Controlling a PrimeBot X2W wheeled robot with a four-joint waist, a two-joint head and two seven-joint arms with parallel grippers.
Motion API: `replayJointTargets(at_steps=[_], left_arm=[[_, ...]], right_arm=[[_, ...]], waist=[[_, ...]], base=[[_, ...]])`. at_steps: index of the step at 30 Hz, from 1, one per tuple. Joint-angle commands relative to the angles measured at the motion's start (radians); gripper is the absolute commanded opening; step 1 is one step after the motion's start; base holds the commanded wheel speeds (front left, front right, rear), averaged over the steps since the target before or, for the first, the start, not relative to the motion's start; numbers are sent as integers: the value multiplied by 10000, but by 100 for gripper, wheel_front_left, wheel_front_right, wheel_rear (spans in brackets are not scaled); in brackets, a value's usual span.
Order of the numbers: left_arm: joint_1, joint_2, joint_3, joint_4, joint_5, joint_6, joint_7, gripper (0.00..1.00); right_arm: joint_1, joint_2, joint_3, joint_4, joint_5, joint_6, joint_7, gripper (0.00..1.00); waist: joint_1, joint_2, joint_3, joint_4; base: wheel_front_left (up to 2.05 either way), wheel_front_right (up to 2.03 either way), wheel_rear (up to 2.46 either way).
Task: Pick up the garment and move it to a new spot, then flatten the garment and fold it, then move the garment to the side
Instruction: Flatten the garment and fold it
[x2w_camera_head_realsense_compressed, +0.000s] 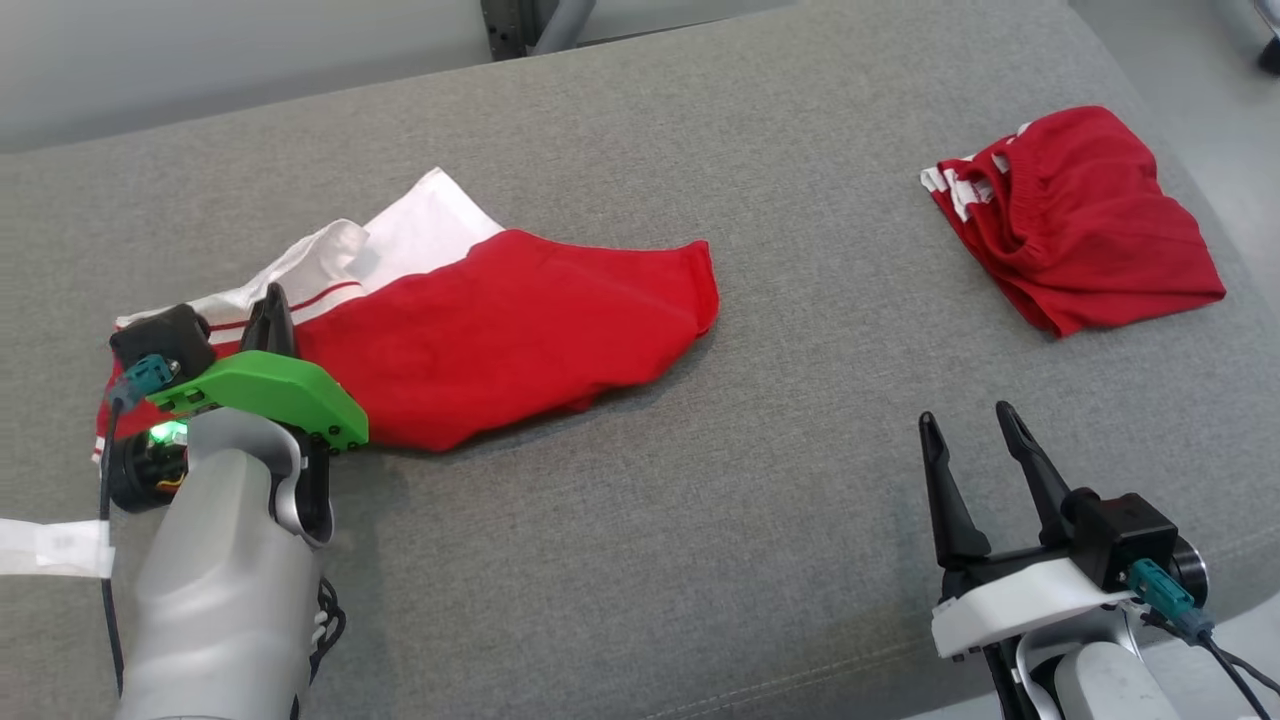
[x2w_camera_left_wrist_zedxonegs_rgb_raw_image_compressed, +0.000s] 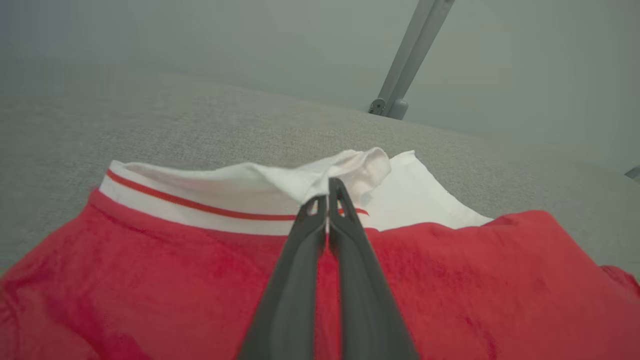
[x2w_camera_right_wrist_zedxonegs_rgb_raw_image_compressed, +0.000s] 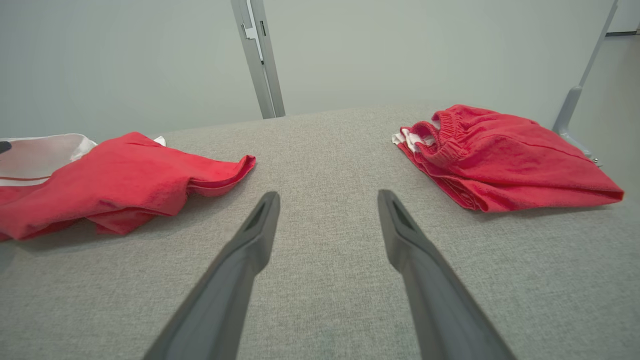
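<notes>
The first step is in hand, the pick-up: the left tool (x2w_camera_head_realsense_compressed: 270, 300) stands at the left end of the garment (x2w_camera_head_realsense_compressed: 500, 320), a red piece with a white band (x2w_camera_left_wrist_zedxonegs_rgb_raw_image_compressed: 150, 204) carrying one thin red stripe, which lies crumpled and partly doubled over on the left half of the grey cloth-covered worktop (x2w_camera_head_realsense_compressed: 700, 520); in the left wrist view its two dark fingers are pressed together with no gap, their tips meeting right at a raised fold of the white cloth, so I judge it pinched on that edge, though how much cloth sits between the tips is hidden; nothing is lifted yet; the right tool (x2w_camera_head_realsense_compressed: 968, 418) hovers at the near right with its fingers spread wide and nothing between them, well apart from the garment; a second piece, red shorts (x2w_camera_head_realsense_compressed: 1090, 220) with an elastic waist, lies folded at the far right; the next move, as I judge it, calls for a straight lift with the pinch kept tight, high enough that the trailing red end clears the worktop, then a carry to a bare patch toward the middle, away from the red shorts, where the right tool can take a second corner for spreading; as for writing, no brand, label or print can be read on either piece; a strip of white tape (x2w_camera_head_realsense_compressed: 55, 548) beside the left forearm bears faint marks too small to read
</notes>
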Motion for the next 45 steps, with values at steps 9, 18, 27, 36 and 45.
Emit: replayJointTargets(at_steps=[9,18,27,36,45], left_arm=[[3433,-265,161,-4131,422,-149,-45,0],[6602,-326,284,-6182,-57,582,844,0],[7394,-255,304,-5944,-173,920,1238,0],[7194,-353,60,-5677,-135,1120,981,100],[6836,-224,-13,-5798,156,1311,454,100]], right_arm=[[514,-23,-364,43,-134,-14,-36,100],[624,-24,-469,137,-128,-15,-36,100],[522,-27,-527,293,-186,-15,-36,100],[450,-26,-721,489,-299,-15,-36,100],[-1063,-467,-789,1340,-1260,-15,753,100]], waist=[[0,0,-931,1660],[0,0,-1130,2699],[0,0,-1192,2785],[0,0,-1220,2752],[0,0,-1167,3453]], base=[[0,0,0],[0,0,0],[0,0,0],[0,0,0],[0,0,0]])
